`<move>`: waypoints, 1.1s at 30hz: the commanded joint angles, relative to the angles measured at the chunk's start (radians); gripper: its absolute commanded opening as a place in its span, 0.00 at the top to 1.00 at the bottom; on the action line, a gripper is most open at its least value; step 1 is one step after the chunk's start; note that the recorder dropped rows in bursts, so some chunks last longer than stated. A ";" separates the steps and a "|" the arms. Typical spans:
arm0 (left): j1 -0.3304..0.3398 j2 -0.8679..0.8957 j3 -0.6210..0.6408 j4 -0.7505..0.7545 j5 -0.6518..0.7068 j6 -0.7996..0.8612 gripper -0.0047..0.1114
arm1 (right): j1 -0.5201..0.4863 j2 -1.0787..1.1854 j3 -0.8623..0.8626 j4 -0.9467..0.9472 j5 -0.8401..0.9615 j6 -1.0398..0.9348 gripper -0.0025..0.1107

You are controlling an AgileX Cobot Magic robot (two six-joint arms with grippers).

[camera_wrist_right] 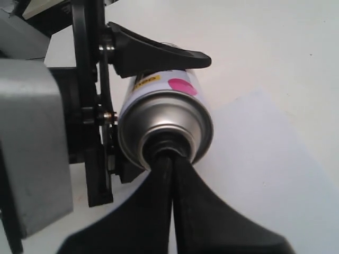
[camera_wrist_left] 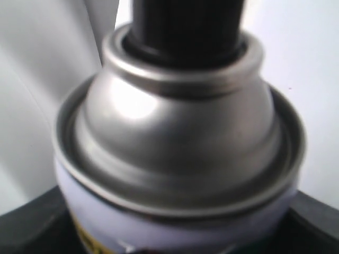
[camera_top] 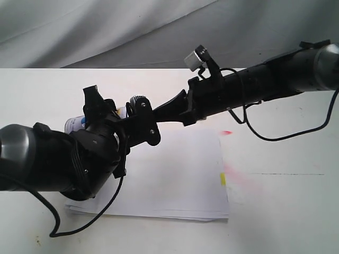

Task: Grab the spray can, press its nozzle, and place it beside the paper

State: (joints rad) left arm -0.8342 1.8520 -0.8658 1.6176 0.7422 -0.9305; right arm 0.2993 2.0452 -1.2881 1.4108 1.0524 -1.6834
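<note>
Spray can (camera_wrist_left: 175,121) inside left gripper (camera_wrist_right: 161,92)

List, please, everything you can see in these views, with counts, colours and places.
spray can: one, silver with white label, in the left tool's grip
paper: one thin stack, white, on the table
tab: one, yellow, at the stack's right edge in the exterior view
smears: pink, on the table beside the tab
table: one, white
cloth: grey, behind the table
cables: two, black, one per arm
left tool: black, shut on the spray can
right tool: black, shut, tips against the can's top
</note>
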 commanded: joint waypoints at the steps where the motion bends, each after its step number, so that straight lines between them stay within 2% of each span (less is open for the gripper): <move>1: -0.008 -0.013 -0.009 0.032 0.020 -0.011 0.96 | -0.066 -0.052 -0.006 -0.071 0.036 0.025 0.98; 4: -0.008 -0.013 -0.009 0.032 0.020 -0.011 0.96 | -0.092 -0.075 -0.006 -0.080 0.038 0.036 0.98; 17: -0.008 -0.013 -0.009 0.032 0.020 -0.023 0.96 | -0.090 -0.083 -0.006 -0.081 0.031 0.036 0.98; 27: -0.003 -0.044 -0.013 0.016 0.014 -0.264 0.96 | -0.090 -0.083 -0.006 -0.099 0.031 0.081 0.98; 31: 0.061 -0.121 -0.013 0.009 -0.059 -0.378 0.96 | -0.090 -0.083 -0.006 -0.126 0.031 0.099 0.98; 33: 0.133 -0.177 -0.013 0.009 -0.124 -0.454 0.96 | -0.090 -0.083 -0.006 -0.129 0.031 0.103 0.98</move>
State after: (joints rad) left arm -0.7754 1.7578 -0.8658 1.6110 0.6526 -1.2752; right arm 0.2108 1.9729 -1.2881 1.2931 1.0794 -1.5909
